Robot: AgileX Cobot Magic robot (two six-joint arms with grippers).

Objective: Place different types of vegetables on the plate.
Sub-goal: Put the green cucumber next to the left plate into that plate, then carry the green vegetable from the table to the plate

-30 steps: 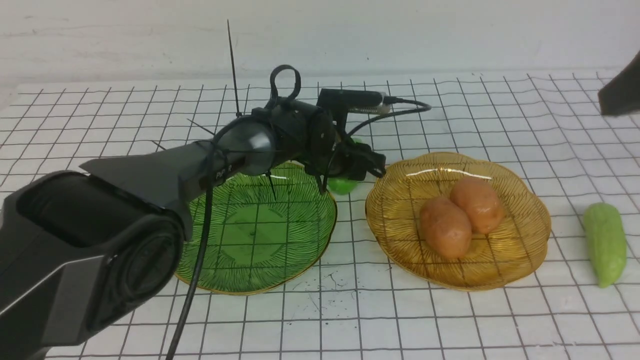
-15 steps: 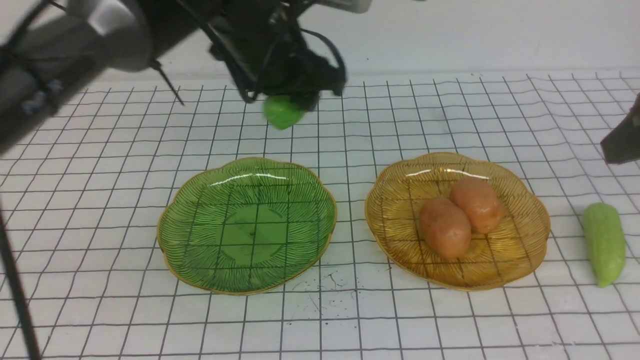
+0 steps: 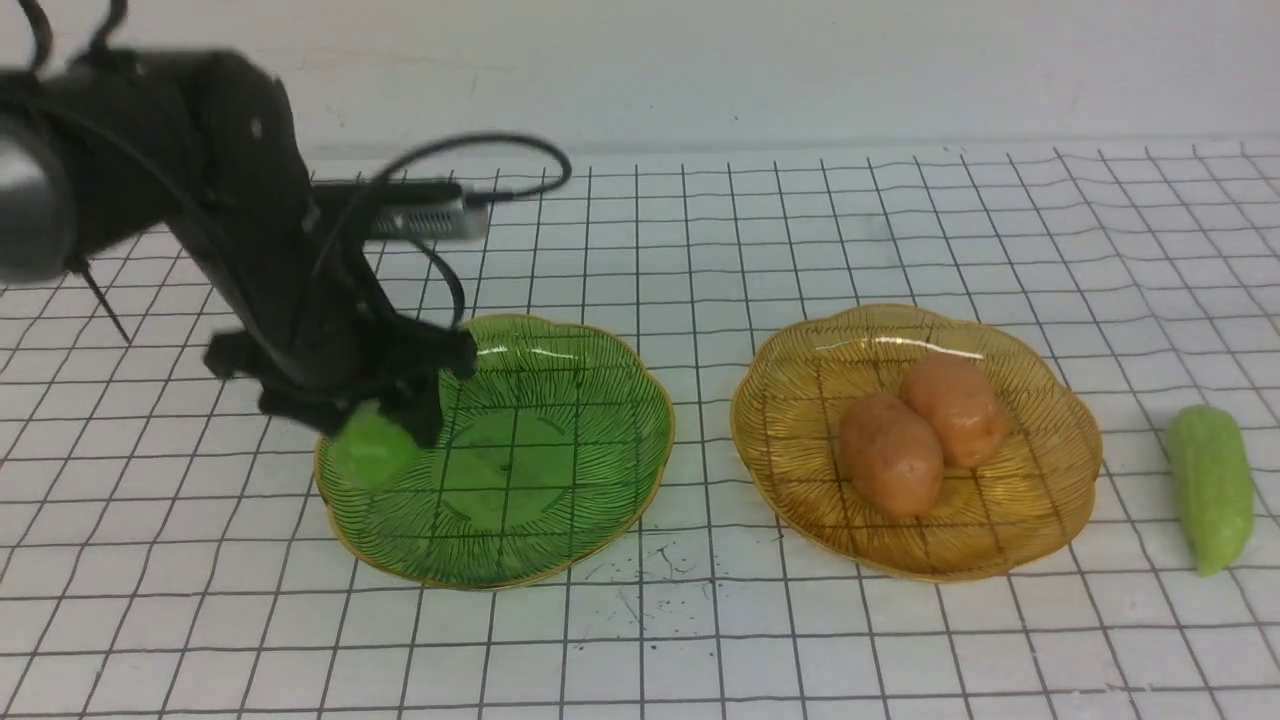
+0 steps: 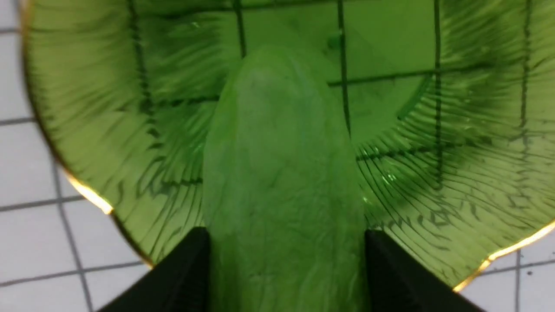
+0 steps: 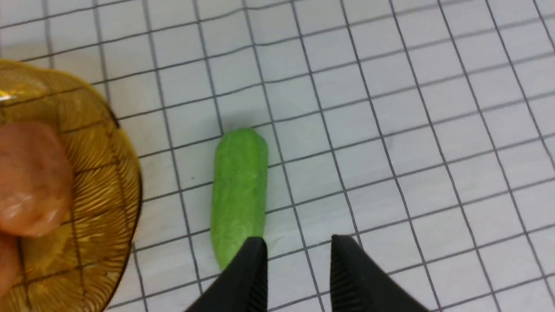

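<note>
Cucumber (image 3: 372, 450), clamped in your left claw (image 4: 284, 242), has come over the left edge of the green plate (image 3: 560, 400); your right claw (image 5: 297, 253) hangs slightly parted.

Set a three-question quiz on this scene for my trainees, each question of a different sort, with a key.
1. True or false: the left hand holds the cucumber over the green plate.
2. How many potatoes lie in the amber plate? A) one B) two C) three
3. Fill in: the pale green ___ lies on the gridded table, to the right of the amber plate.

Key: 1 true; 2 B; 3 gourd.
</note>
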